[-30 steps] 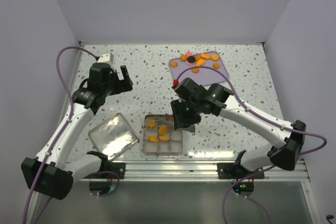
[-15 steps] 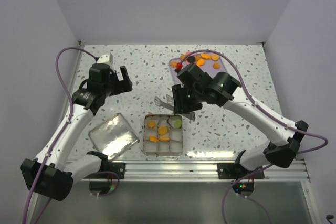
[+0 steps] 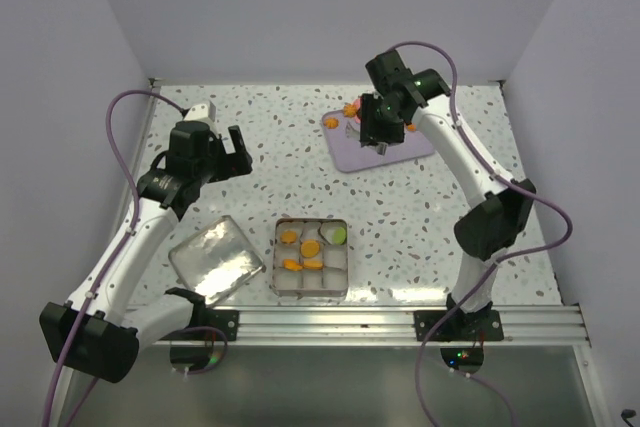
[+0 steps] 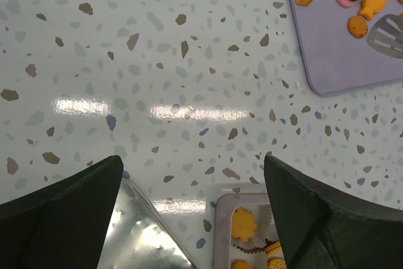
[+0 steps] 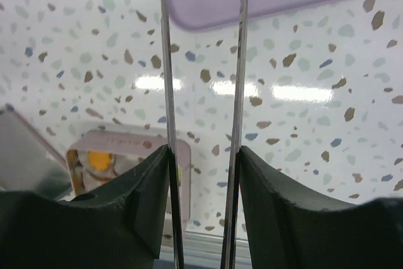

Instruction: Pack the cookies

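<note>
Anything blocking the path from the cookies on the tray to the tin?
Nothing visible: only bare table lies between the cookies on the tray and the open tin. The lid lies left of the tin.

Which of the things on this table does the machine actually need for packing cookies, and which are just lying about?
In the job: small orange, pink and dark cookies; flat lilac tray under them; square compartment tin, partly filled; metal tongs in the right gripper.
Lying idle: silvery rectangular lid beside the tin; left gripper, open and empty.
</note>
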`<state>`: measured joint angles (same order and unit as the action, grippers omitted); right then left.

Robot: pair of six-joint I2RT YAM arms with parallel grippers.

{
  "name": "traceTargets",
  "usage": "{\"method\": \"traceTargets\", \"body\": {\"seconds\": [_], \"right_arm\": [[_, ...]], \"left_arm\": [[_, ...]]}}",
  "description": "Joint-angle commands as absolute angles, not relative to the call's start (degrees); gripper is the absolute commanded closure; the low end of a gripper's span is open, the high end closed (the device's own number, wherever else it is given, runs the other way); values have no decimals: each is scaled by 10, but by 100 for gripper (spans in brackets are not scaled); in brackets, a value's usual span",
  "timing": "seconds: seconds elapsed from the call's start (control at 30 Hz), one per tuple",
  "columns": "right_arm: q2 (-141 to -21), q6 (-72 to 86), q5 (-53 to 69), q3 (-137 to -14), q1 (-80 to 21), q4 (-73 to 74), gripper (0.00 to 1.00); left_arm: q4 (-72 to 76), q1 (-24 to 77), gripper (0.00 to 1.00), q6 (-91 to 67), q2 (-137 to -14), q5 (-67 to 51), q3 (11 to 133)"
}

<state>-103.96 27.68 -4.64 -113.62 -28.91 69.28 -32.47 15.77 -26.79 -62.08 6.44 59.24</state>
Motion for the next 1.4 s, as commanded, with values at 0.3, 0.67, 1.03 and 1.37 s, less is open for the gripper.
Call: {"method": "traceTargets", "body": {"seconds": [0.3, 0.67, 1.03, 1.37], "right_arm": [[-1237, 222, -90, -1334, -222, 752, 50], [-1314, 220, -78, -1372, -208, 747, 49], [-1293, 227, -56, -1354, -207, 762, 50], [-1270, 229, -49, -1312, -207, 756, 50]], "left_arm": [[-313, 156, 0, -265, -652, 72, 606], [-310, 154, 0, -248, -684, 87, 612], [-301, 155, 0, -250, -715, 91, 628], [-294, 155, 0, -253, -719, 82, 626]]}}
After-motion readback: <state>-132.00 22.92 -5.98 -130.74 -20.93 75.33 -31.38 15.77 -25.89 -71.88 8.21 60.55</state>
